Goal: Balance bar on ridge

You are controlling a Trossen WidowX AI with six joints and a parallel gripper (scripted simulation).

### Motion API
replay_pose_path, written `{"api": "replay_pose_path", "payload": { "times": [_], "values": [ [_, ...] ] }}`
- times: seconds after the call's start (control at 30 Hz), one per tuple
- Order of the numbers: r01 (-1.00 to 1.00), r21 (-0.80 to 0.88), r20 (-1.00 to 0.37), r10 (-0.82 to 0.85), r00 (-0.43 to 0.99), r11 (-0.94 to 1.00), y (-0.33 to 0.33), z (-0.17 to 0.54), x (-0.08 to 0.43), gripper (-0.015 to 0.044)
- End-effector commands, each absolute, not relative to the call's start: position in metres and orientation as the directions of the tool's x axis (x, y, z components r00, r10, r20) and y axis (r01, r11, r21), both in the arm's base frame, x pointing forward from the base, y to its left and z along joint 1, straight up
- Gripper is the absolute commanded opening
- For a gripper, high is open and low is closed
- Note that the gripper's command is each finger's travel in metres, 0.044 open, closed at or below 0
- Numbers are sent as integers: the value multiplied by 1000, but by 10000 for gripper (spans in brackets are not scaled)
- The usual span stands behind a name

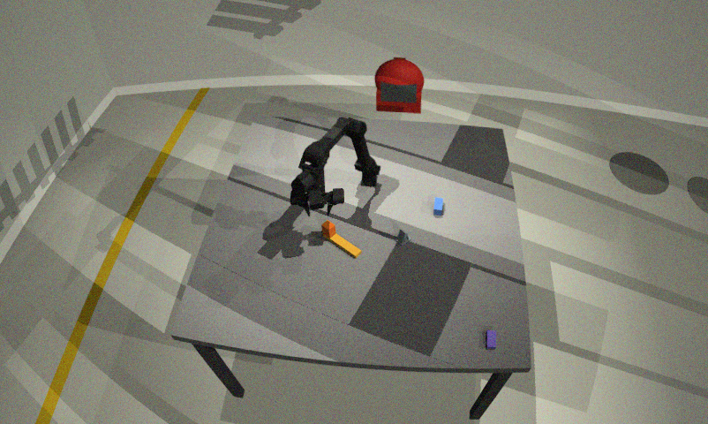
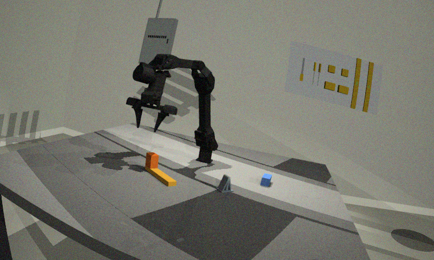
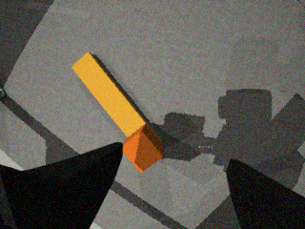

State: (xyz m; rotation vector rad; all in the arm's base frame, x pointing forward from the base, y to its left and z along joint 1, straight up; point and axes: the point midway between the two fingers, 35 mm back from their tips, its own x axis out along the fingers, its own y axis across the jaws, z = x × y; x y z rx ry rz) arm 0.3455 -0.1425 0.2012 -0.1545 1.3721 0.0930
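The bar point(image 1: 346, 246) point(image 2: 162, 177) point(image 3: 107, 93) is a flat yellow-orange strip lying on the table, with an orange block point(image 1: 328, 229) point(image 2: 152, 160) point(image 3: 142, 149) standing up on one end. The ridge is a small grey wedge-shaped stand point(image 1: 402, 237) point(image 2: 225, 184) on the table, apart from the bar, off the bar's plain end. My gripper point(image 1: 318, 212) point(image 2: 146, 129) point(image 3: 174, 158) is open and empty, in the air above the table near the block end. In the wrist view the block shows between the fingertips, closer to the left one.
A blue block point(image 1: 438, 206) point(image 2: 265, 179) lies on the table beyond the ridge, near the arm's base side. A purple block point(image 1: 491, 339) lies near the table's front right corner in the top view. The arm's shadow falls beside the bar's block end.
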Motion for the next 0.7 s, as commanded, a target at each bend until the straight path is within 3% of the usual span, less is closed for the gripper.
{"api": "replay_pose_path", "payload": {
  "times": [0.0, 0.47, 0.67],
  "values": [
    [-298, -64, -987, -17, 158, 952, -127, 194, 348, 315],
    [-761, -40, -999, -4, 49, 647, -76, 174, 354, 315],
    [-822, -27, -1000, -6, 29, 569, -67, 171, 354, 315]
  ]
}}
